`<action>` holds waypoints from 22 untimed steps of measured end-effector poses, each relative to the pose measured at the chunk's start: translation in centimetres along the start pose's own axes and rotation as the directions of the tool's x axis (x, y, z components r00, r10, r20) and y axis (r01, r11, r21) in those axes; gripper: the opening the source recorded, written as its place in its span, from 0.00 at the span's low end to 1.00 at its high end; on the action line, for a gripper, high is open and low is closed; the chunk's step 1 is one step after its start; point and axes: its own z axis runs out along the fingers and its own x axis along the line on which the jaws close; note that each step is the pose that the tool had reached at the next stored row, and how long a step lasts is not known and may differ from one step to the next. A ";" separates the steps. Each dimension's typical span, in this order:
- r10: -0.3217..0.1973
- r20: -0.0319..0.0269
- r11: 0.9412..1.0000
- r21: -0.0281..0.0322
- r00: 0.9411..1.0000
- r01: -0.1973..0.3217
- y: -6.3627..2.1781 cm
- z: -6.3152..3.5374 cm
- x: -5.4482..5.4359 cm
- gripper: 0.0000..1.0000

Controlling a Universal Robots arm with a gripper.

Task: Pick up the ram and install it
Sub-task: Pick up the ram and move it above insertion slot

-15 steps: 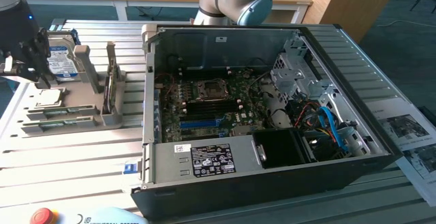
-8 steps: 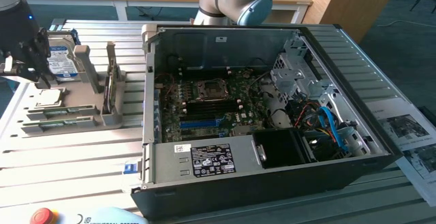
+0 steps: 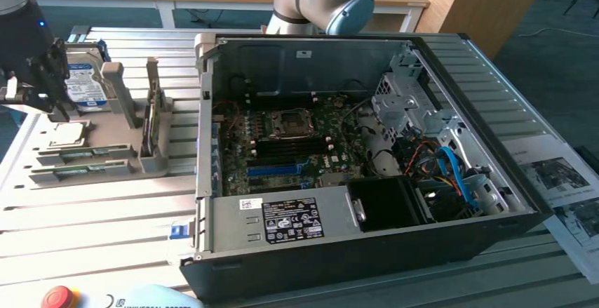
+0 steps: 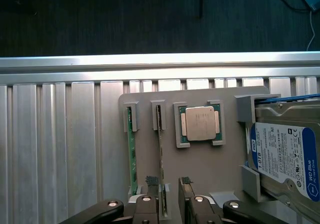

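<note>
ram: stood on edge in a slot of the grey holder on the desk, the ram is flanked by a second stick and the processor.
gripper: the gripper is held apart, well above the ram; nothing is clamped.
step: a grasp is judged to be lined up.
care: the ram is seen nearer one finger, so it is best centred and pinched squarely on its flat faces.
arm: pointed down over the holder, at the exterior view's left.
</note>
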 end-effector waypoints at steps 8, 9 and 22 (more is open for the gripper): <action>0.000 0.000 1.000 0.000 1.000 0.000 0.00 0.00 0.0 0.30; 0.000 0.000 1.000 0.000 1.000 0.000 0.00 0.00 0.0 0.30; 0.000 0.000 1.000 0.000 1.000 0.000 0.00 0.00 0.0 0.30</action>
